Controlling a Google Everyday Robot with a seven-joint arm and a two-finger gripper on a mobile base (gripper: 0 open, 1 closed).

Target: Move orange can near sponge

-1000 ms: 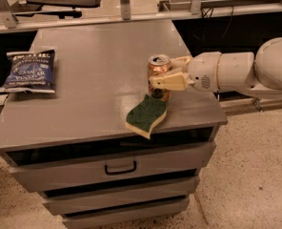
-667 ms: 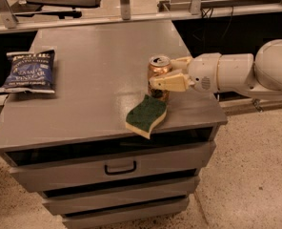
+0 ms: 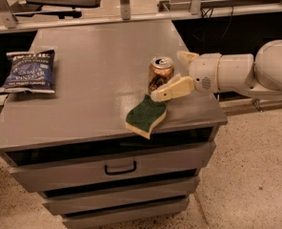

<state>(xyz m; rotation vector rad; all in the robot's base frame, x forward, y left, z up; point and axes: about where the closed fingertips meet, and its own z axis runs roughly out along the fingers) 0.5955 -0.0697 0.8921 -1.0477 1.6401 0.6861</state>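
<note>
Since a second ago, the claw (image 3: 169, 76) is spread wide and drawn slightly back, with nothing gripped; its near finger possibly brushes the orange can (image 3: 160, 73). That can is stood upright on the worktop (image 3: 93, 70), just behind the sponge (image 3: 145, 114). A straight, slow retreat is advised, lest the can be tipped.

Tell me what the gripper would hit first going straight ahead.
Probably the orange can: the gripper points across the table, and the can stands right at its open fingers.
</note>
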